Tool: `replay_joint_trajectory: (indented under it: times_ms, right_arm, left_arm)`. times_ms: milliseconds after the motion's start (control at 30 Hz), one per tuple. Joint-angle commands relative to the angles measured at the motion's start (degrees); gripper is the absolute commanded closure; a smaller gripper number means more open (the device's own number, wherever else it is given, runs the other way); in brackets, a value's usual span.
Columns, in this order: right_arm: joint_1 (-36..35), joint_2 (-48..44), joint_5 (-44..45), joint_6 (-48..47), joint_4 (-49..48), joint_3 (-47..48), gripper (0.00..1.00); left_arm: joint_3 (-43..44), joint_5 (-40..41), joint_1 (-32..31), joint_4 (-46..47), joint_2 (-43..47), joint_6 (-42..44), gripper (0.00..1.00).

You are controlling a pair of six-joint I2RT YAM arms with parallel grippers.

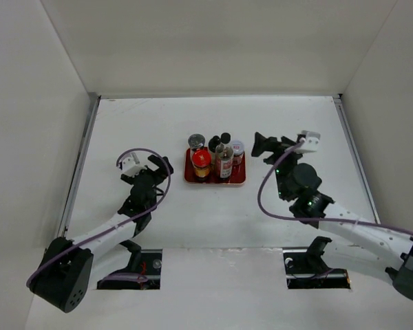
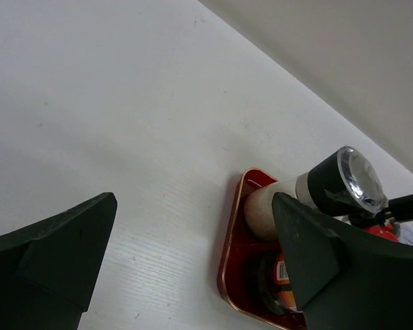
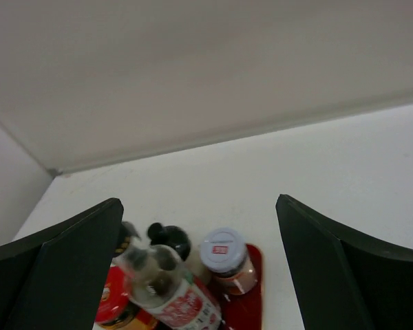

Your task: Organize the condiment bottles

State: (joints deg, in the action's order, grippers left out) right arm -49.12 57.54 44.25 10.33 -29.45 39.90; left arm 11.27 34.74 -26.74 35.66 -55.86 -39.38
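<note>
Judged near done: condiment bottles clustered on red tray, just left of right end effector and right of left end effector, both spread wide, holding nothing; none seen loose on desk; only neatening possibly left.

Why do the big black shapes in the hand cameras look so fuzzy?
Left wrist view: the left gripper's fingers sit right by the lens, so probably out of focus; glare glints on the silver-lidded shaker. Right wrist view: the right gripper's fingers look dark and soft too. Top view: even light, faint shadows by the red tray.
</note>
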Motion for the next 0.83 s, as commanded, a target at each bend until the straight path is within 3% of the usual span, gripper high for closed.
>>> replay_joint_trajectory:
  times_ms: [0, 133, 333, 533, 800]
  right_arm:
    - [3.36, -5.48, 5.32, 9.16, -1.58, -9.45, 0.00]
    - [7.15, -7.88, 4.27, 17.95, 3.51, -17.03, 0.00]
    - [11.55, -3.06, -3.02, 29.57, 10.73, -18.72, 0.00]
    - [12.08, -2.78, -5.14, 30.28, 10.12, -19.77, 0.00]
    - [11.29, -1.99, -5.40, 28.96, 8.45, -19.60, 0.00]
  left_arm:
    - [4.81, -2.13, 1.38, -3.73, -2.15, -2.19, 0.00]
    - [8.85, -2.75, 1.83, -10.67, -1.89, -2.20, 0.00]
    - [16.59, -3.19, 2.35, -25.53, -0.32, -1.58, 0.00]
    - [18.70, -2.84, 2.01, -32.40, 3.73, -1.49, 0.00]
    - [18.18, -2.75, -0.45, -31.62, 3.82, -1.76, 0.00]
